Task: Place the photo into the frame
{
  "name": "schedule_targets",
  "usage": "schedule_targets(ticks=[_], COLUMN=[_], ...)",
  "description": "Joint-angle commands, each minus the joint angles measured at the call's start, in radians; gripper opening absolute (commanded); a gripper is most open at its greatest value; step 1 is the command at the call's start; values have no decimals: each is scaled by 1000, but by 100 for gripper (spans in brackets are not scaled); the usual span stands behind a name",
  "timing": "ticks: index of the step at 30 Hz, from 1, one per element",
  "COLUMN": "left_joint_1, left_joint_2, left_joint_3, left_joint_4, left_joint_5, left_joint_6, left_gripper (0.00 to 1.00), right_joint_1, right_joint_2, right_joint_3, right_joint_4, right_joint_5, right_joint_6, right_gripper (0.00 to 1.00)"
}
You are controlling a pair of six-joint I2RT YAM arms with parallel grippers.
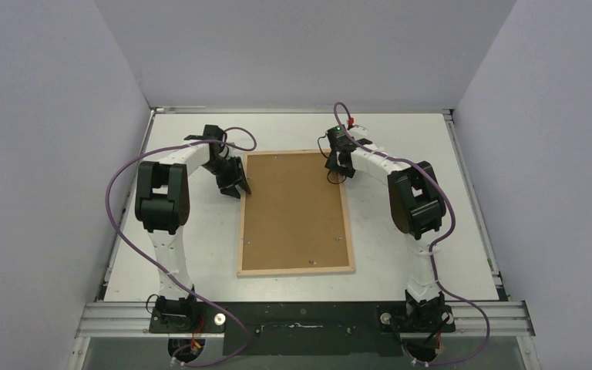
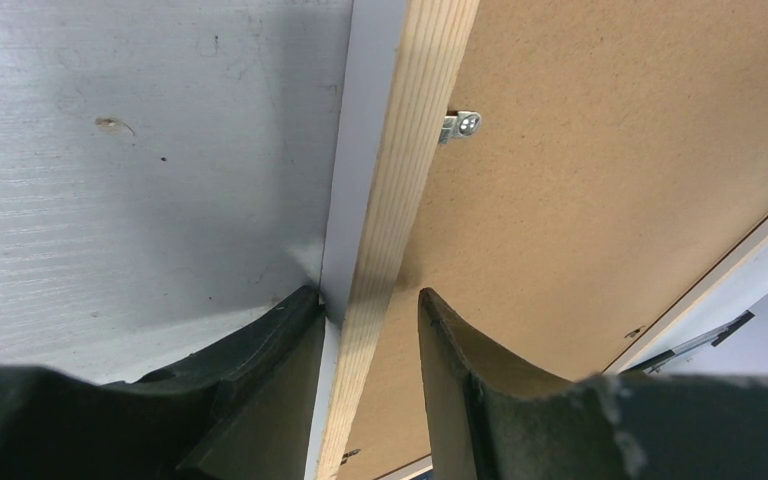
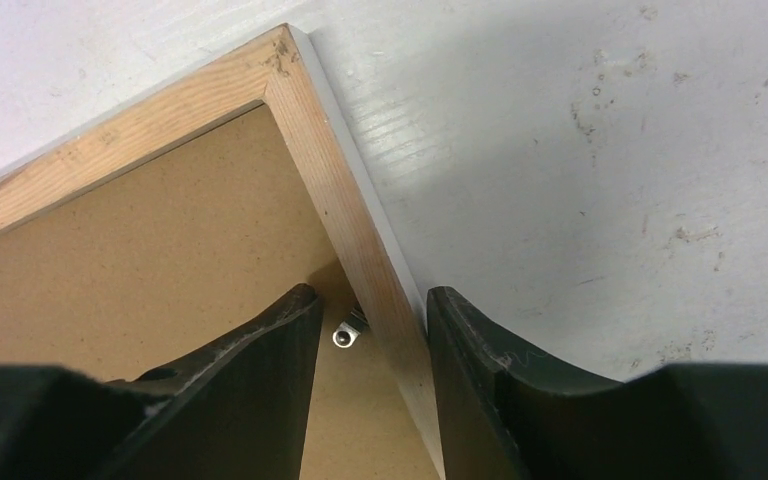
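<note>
Straddling the far end of the frame (image 1: 297, 270) with both arms, I have it lying face down in the middle of the table (image 1: 378, 247), its brown backing board (image 1: 297, 208) seated inside the pale wood rim. The photo is nowhere in sight; it may be under that board, but I cannot tell. On the left wrist view, the left gripper (image 2: 368, 295) stands part open, one finger against the rim's outer side and the other over the board with a sliver of gap, so I read no firm hold. The right gripper (image 3: 372, 292) is the same story at the opposite far corner: jaws apart either side of the rim, a small metal clip (image 3: 348, 333) showing between them, nothing clamped. My read is that this is the grasp on the frame itself, probably for lifting or turning it. Next calls for both jaws to pinch the rim evenly, then a level, matched lift so the board stays put.
</note>
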Motion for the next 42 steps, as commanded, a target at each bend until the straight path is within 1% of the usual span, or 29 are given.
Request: schedule_targets(ticks=[1,8,13,15,20,27,28,29,30,32,33,36,38,42], left_joint_1=[-21,-25,-26,-28,-28,-28,-26,-26,-27,-27,-25,-21,-21,-21], left_joint_2=[31,30,31,31,31,9,2,-7,-15,-30,-35,-58,-78,-138], left_joint_3=[-38,-43,-42,-42,-41,-20,-16,-11,-7,4,11,33,31,-13], left_joint_4=[24,30,29,27,25,22,24,27,33,43,43,32,34,55], left_joint_5=[-13,-11,-11,-10,-14,-25,-27,-29,-31,-33,-33,-33,-37,-49], left_joint_6=[23,21,21,21,22,10,7,3,-1,-6,-7,-5,-5,-17], left_gripper=[38,38,38,38,38,39,40,41,43,47,50,57,60,61], right_joint_1=[4,5,3,2,-6,-45,-51,-56,-59,-67,-68,-69,-70,-66], right_joint_2=[-5,-17,-36,-39,-64,-95,-99,-105,-112,-133,-147,-212,-259,-359], right_joint_3=[33,2,-37,-50,-94,-94,-89,-75,-64,-44,-37,-54,-74,-109], right_joint_4=[4,23,76,99,156,175,172,166,156,138,129,112,87,-59], right_joint_5=[3,-16,-43,-67,-103,-145,-155,-160,-162,-164,-163,-153,-155,-164], right_joint_6=[18,14,0,-11,-29,-39,-40,-47,-53,-73,-85,-112,-126,-163], right_gripper=[41,28,23,19,1,0,4,17,23,42,48,58,60,62])
